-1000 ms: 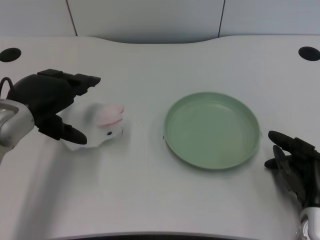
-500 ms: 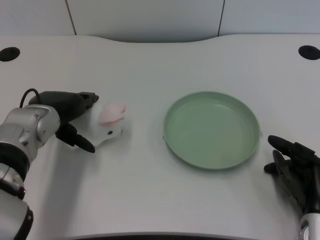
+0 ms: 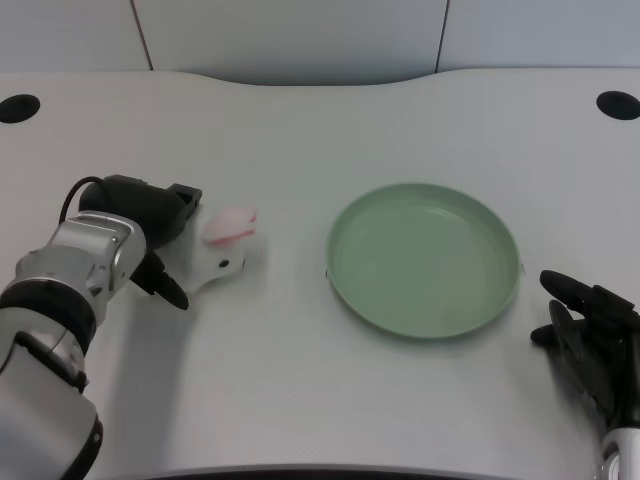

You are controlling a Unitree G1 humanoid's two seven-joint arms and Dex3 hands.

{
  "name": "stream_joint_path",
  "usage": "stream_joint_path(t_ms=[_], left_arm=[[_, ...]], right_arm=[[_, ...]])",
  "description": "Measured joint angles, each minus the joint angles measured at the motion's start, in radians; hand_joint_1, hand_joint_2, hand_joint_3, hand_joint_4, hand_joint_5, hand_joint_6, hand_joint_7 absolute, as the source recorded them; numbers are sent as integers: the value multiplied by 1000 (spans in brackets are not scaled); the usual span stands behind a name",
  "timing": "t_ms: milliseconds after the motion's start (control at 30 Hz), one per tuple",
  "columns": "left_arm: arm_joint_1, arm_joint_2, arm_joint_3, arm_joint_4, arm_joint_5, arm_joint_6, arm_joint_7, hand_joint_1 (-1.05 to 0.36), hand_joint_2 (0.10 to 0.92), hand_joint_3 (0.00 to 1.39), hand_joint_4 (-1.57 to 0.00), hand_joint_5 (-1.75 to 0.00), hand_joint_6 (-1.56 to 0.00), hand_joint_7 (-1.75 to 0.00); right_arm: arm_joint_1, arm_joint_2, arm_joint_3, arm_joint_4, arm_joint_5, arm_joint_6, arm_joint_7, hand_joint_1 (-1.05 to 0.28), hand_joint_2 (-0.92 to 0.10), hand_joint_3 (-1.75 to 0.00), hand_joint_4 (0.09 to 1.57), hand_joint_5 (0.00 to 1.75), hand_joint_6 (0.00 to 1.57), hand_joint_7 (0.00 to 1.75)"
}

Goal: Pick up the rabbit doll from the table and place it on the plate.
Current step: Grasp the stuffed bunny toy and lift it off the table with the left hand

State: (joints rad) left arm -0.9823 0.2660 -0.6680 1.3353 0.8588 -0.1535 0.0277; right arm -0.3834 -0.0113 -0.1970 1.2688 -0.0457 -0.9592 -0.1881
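White rabbit doll (image 3: 222,248) on bench (image 3: 300,400), left hand (image 3: 150,228) fingers spread wide around it; firm hold unconfirmed. Grasp step; next: lift, carry to green plate (image 3: 425,260).

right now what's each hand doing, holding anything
Left hand: fingers around the rabbit doll on the table; whether it grips it cannot be told.
Right hand: holds nothing, fingers apart, resting near the plate.
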Motion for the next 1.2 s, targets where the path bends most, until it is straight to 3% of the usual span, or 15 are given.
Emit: stream_joint_path(t_ms=[100, 233, 267, 367, 433, 567, 600, 633, 733, 800, 933, 1033, 1200], left_arm=[[0, -1, -14, 4, 1, 11, 19, -664, 692, 1, -242, -141, -274, -149], [0, -4, -14, 7, -5, 29, 27, -576, 661, 0, -283, -180, -331, -160], [0, -4, -11, 7, -9, 29, 27, -518, 693, 14, -460, -285, -500, -246], [0, -4, 13, 7, -39, 29, 25, -414, 736, 13, -712, -542, -731, -346], [0, -4, 26, 7, -52, 27, 21, -402, 748, 14, -778, -591, -802, -372], [1, -2, 43, 7, -72, 20, 23, -378, 758, 11, -741, -626, -778, -357], [1, -1, 44, 7, -73, 17, 27, -371, 761, 7, -697, -841, -757, -634], [2, 0, 45, 7, -73, 11, 35, -369, 763, 5, -670, -937, -710, -802], [8, 2, 47, 7, -73, 0, 60, -379, 777, 8, -685, -1000, -753, -996], [15, 2, 54, 8, -81, -2, 85, -331, 813, 24, -728, -825, -804, -791], [26, 2, 69, 8, -92, -6, 106, -264, 833, 35, -715, -726, -817, -643], [27, 2, 88, 9, -112, -9, 105, -238, 840, 46, -738, -622, -885, -514], [31, 3, 124, 9, -147, -21, 105, -205, 891, 88, -751, -630, -890, -484]], right_arm=[[2, 0, -1, -1, 0, -6, -4, -331, -921, -294, 735, 1173, 1005, 14], [6, 2, -2, -5, 2, -19, -7, -329, -921, -291, 730, 1165, 1005, 15], [6, 3, -2, -5, 2, -19, -5, -347, -921, -292, 732, 1163, 1007, 15], [6, 2, -1, -5, 2, -19, 6, -357, -921, -305, 717, 1142, 998, 11], [7, 2, 1, -7, 1, -20, 6, -361, -921, -308, 707, 1126, 995, 10], [8, 1, 4, -14, -2, -20, -3, -370, -921, -312, 719, 1093, 996, 11], [8, 0, 6, -14, -6, -20, -6, -373, -921, -314, 730, 1090, 999, 12], [8, 0, 8, -14, -9, -20, -9, -374, -921, -315, 735, 1088, 1000, 13], [9, -2, 11, -16, -13, -20, -16, -364, -921, -312, 729, 1071, 996, 11], [12, -2, 13, -18, -17, -19, -32, -366, -921, -293, 734, 1039, 997, 12], [15, -2, 18, -19, -22, -4, -62, -363, -921, -295, 751, 1025, 1004, 16], [15, -2, 18, -19, -17, -6, -54, -371, -921, -293, 759, 1028, 1005, 17], [15, -2, 21, -19, -19, -10, -53, -380, -921, -301, 768, 1037, 1007, 20]])
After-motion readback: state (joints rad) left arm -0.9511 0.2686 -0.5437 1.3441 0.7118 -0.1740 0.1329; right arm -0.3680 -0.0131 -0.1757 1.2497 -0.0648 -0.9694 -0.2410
